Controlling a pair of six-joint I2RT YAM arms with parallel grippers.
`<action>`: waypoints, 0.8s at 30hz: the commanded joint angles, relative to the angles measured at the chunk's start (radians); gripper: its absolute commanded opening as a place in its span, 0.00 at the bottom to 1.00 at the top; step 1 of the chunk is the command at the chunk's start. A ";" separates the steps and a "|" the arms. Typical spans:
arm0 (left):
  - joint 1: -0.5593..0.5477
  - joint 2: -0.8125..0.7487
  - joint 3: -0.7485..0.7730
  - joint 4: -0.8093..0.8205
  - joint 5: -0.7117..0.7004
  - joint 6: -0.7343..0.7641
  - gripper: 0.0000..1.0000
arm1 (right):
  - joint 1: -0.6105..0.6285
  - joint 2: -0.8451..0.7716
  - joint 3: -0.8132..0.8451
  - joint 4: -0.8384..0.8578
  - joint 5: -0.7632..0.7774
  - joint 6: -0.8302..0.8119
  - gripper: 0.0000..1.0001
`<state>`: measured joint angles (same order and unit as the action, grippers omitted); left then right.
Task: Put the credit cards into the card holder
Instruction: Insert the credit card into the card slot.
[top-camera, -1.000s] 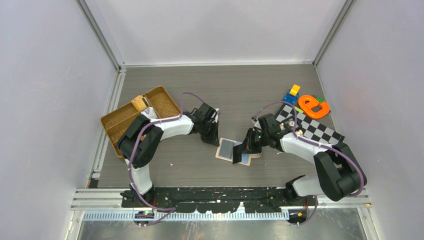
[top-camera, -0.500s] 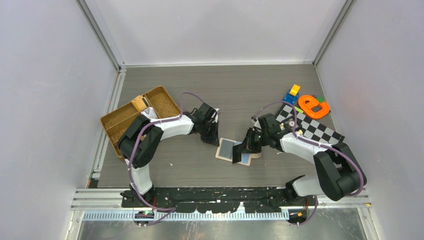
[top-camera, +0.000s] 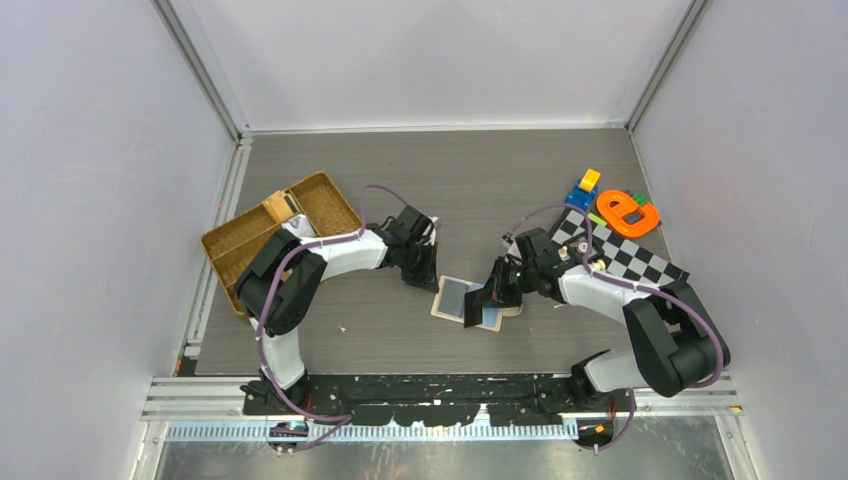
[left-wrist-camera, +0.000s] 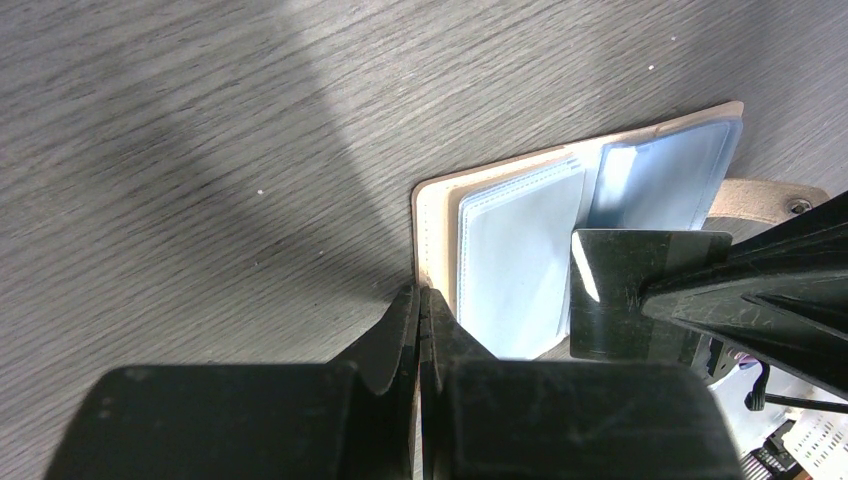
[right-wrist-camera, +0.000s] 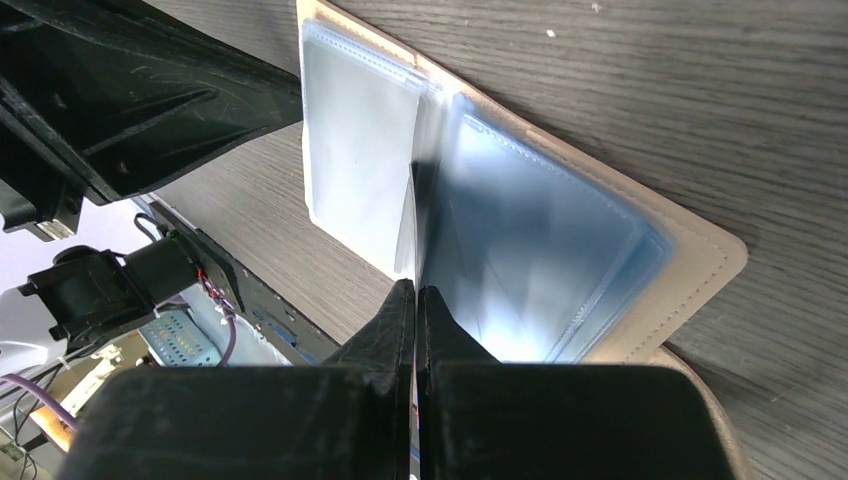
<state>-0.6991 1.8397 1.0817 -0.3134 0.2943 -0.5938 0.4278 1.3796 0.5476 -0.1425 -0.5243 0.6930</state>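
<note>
**Both grippers closed at the open wallet; cards in the sleeves hard to tell apart**

The wallet lies open on the table, between the two arms near the front edge. From above, the right gripper covers much of the wallet's right page. The left page reads grey and a strip of the right page reads blue. Whether these are the two cards in the sleeves cannot be told. In the wrist views the pages show only as pale, glossy plastic sleeves, and a dark card's edges stand out at the right gripper's fingertips. The snap tab is partly cut off behind the right arm.

The left gripper has its fingers pressed together, and the tips touch the wallet's beige left rim. The right gripper's fingers are also together, with the tips at the fold where the sleeves meet. The dark card is pinched between them.

Counted, there is one wallet and there are two grippers. One wicker tray sits at the left, with small things in it that are too small to name. One checkered mat, one orange letter and one blue-and-yellow block lie at the right.
</note>
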 joint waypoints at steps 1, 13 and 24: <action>0.018 0.048 -0.030 -0.114 -0.161 0.056 0.00 | -0.003 -0.003 -0.006 0.013 0.010 0.014 0.01; 0.019 0.046 -0.031 -0.114 -0.160 0.059 0.00 | -0.005 0.018 -0.011 0.022 0.031 0.021 0.01; 0.019 0.039 -0.042 -0.106 -0.151 0.068 0.00 | -0.014 0.047 -0.014 0.033 0.075 0.046 0.00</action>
<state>-0.6991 1.8397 1.0817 -0.3130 0.2947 -0.5922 0.4168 1.4147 0.5419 -0.1192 -0.5217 0.7261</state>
